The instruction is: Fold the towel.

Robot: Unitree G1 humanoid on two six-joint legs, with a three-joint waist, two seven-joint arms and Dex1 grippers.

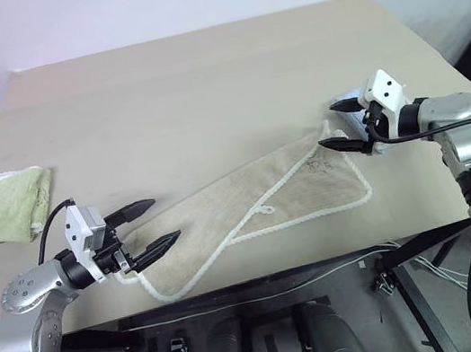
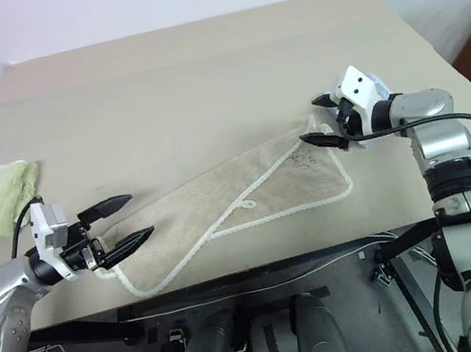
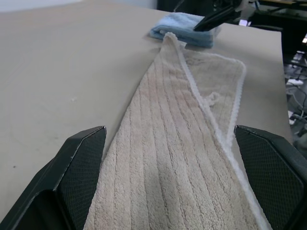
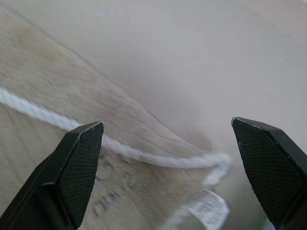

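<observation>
A beige towel [image 1: 258, 198] with white trim lies slantwise along the table's front edge, one long side folded over so a white loop shows. Its near-left end lies between the fingers of my left gripper [image 1: 165, 219], which is open and level just above it; the left wrist view looks down the towel's [image 3: 177, 143] length. At the far-right corner my right gripper [image 1: 327, 127] is open and tilted slightly down. The right wrist view shows that corner [image 4: 72, 86] with its trim and a small label [image 4: 206, 208] under the open jaws. Nothing is gripped.
A folded green towel [image 1: 4, 208] rests at the table's left edge. A folded light-blue towel [image 3: 184, 28] lies just beyond the beige towel's far corner, beside my right gripper. The broad tan table [image 1: 201, 82] stretches behind. Cables hang below the front edge.
</observation>
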